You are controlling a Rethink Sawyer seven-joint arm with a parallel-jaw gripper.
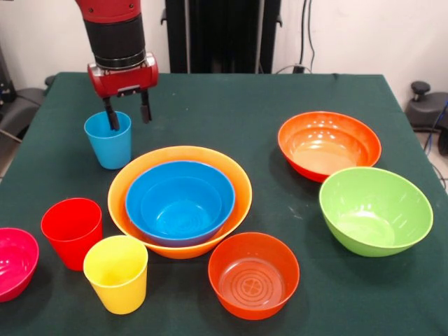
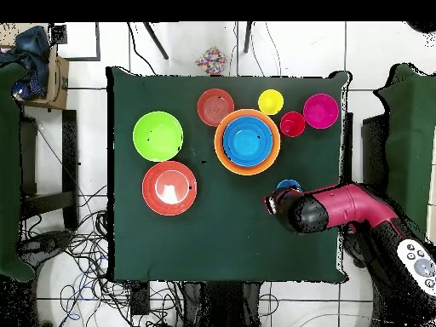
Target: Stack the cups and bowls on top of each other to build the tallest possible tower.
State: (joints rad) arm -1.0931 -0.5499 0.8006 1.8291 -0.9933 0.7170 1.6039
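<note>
- The green table (image 1: 231, 119) carried all the cups and bowls.
- The pale orange bowl (image 1: 234, 210) sat near the middle with the blue bowl (image 1: 180, 201) nested inside it.
- The lime green bowl (image 1: 374, 210) lay at the right, one red-orange bowl (image 1: 329, 144) just beyond it, the other (image 1: 253, 275) near the front.
- The pink bowl (image 1: 15, 262) sat at the left edge.
- The red cup (image 1: 72, 232) and yellow cup (image 1: 117, 273) stood front left, a small gap apart.
- The gripper (image 1: 127, 112) was spread over the light blue cup (image 1: 108, 143), one finger inside its rim and one outside.

I see the dark green bench (image 1: 231, 105); beyond its edge in the overhead view lie tangled cables (image 2: 77, 255) and a cardboard box (image 2: 56, 77).
</note>
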